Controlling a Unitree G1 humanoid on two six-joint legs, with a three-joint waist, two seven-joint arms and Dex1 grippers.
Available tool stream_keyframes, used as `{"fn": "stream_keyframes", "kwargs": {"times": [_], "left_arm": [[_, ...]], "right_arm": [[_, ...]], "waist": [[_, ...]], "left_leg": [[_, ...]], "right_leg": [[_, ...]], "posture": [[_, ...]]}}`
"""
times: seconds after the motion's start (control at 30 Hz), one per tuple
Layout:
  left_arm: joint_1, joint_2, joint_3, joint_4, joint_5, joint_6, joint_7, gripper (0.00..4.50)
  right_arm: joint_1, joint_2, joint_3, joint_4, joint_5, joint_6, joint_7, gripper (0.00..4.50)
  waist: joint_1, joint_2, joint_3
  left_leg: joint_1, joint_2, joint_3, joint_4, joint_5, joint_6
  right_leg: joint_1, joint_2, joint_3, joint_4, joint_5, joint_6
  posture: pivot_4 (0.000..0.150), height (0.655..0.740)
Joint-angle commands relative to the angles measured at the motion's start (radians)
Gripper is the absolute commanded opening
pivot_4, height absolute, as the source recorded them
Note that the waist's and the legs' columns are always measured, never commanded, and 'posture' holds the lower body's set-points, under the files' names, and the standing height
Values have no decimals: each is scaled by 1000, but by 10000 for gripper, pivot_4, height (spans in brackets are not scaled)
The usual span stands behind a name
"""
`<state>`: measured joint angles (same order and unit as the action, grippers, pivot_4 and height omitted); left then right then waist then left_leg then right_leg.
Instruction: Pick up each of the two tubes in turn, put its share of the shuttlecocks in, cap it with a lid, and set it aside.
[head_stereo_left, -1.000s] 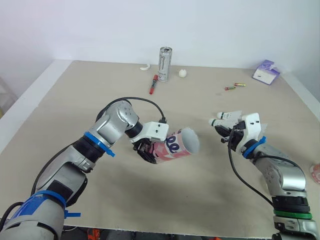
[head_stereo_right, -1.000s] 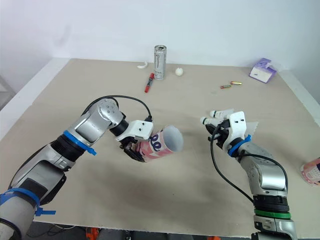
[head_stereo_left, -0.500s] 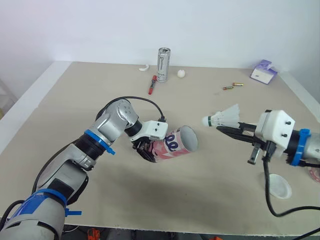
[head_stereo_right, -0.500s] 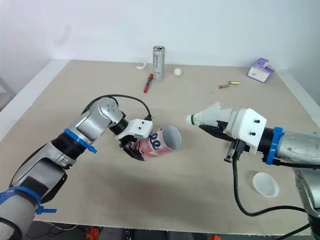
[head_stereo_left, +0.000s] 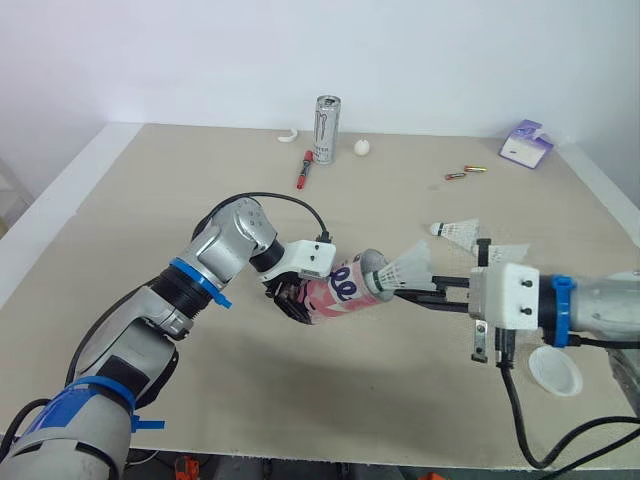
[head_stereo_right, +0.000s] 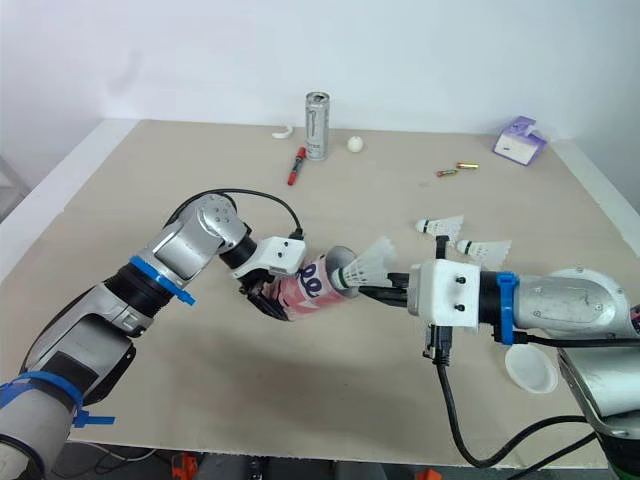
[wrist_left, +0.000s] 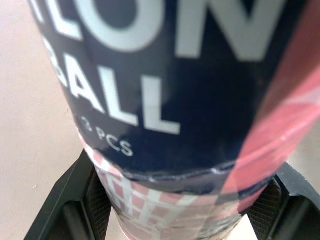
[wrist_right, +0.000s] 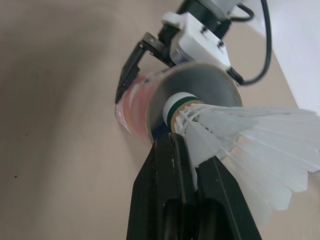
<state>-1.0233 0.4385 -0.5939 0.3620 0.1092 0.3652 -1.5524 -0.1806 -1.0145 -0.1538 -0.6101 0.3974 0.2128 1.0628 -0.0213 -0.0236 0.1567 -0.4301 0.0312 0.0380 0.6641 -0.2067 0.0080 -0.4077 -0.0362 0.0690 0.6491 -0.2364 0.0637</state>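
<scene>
My left gripper (head_stereo_left: 298, 303) is clamped around the pink-and-navy printed cardboard tube (head_stereo_left: 345, 288), its two black fingers (wrist_left: 75, 200) pressed against opposite sides near the checked closed end. The tube is held clear of the beige tabletop (head_stereo_left: 150, 200), tilted with its open mouth raised and turned toward my right arm. My right gripper (head_stereo_left: 405, 294) is closed on a white feather shuttlecock (head_stereo_left: 402, 269); the right wrist view shows the fingers together, pinching it low on the skirt just behind the cork. The cork, ringed with a green band, sits at the tube's open mouth, feathers fanning away from it; I cannot tell whether the cork has crossed the rim. Two more white feather shuttlecocks lie on the table beyond my right arm, one (head_stereo_right: 441, 224) farther out and one (head_stereo_right: 482, 246) just beside the gripper's white housing, both on their sides. A round white plastic lid (head_stereo_left: 556, 371) lies flat on the table near my right forearm, apart from the tube. Along the far edge of the table stand a tall silver drink can (head_stereo_left: 329, 129), a red marker pen (head_stereo_left: 304, 170) beside it, a small white ball (head_stereo_left: 363, 147), two small batteries (head_stereo_left: 468, 173) and a purple tissue pack (head_stereo_left: 525, 145).
</scene>
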Motion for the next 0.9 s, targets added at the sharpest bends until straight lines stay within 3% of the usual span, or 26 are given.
{"fn": "stream_keyframes", "kwargs": {"times": [0.03,0.07,0.17,0.2,0.23,0.3,0.33,0.47,0.57,0.73,0.9], "left_arm": [[-7,13,-1,2,28,10,17,29735],[-7,13,-1,2,28,11,17,29735],[-8,14,-1,2,27,12,16,29735],[-8,14,-1,3,27,12,16,29735],[-8,14,-1,4,27,11,17,29735],[-9,12,-1,7,28,9,18,29735],[-9,11,-2,10,28,7,19,29735],[-9,9,-2,10,28,5,19,29735],[-7,9,-2,2,26,9,18,29735],[-4,10,-3,-6,24,14,18,29735],[-1,10,-5,-12,23,16,17,29735]], "right_arm": [[-23,0,-4,-4,13,-4,4,12116],[-28,4,-8,-5,22,-1,4,13495],[-33,13,-38,-13,62,24,-6,24907],[-33,14,-43,-14,69,28,-7,31272],[-31,15,-49,-14,73,30,-9,33301],[-17,33,-92,-1,104,56,-37,42748],[-9,50,-123,17,123,73,-61,44109],[38,121,-247,132,182,207,-190,44109],[75,170,-305,295,122,301,-339,44109],[45,243,-336,455,87,301,-459,44109],[17,254,-311,640,37,212,-443,44109]], "waist": [[0,0,0],[0,0,0],[0,0,0],[0,0,0],[0,0,0],[0,0,0],[0,0,0],[0,-1,0],[1,-2,0],[-3,2,-1],[-2,2,-1]], "left_leg": [[0,0,0,0,0,0],[0,0,0,0,0,0],[0,0,0,0,0,0],[0,0,0,0,0,0],[0,0,0,0,0,0],[0,0,0,0,0,0],[0,0,0,0,0,0],[0,0,0,1,0,0],[0,0,0,1,0,0],[0,0,2,1,0,0],[0,0,1,1,0,0]], "right_leg": [[0,0,0,0,0,0],[0,0,0,0,0,0],[0,0,0,0,0,0],[0,0,0,0,0,0],[0,0,0,0,0,0],[0,0,0,0,0,0],[0,0,0,0,0,0],[0,0,1,0,1,0],[1,0,1,0,1,0],[-1,0,4,0,2,0],[0,2,4,0,2,1]], "posture": [[1500,7400],[1500,7400],[1500,7400],[1500,7400],[1500,7400],[1500,7400],[1500,7400],[1500,7400],[1500,7400],[1500,7400],[1500,7400]]}}
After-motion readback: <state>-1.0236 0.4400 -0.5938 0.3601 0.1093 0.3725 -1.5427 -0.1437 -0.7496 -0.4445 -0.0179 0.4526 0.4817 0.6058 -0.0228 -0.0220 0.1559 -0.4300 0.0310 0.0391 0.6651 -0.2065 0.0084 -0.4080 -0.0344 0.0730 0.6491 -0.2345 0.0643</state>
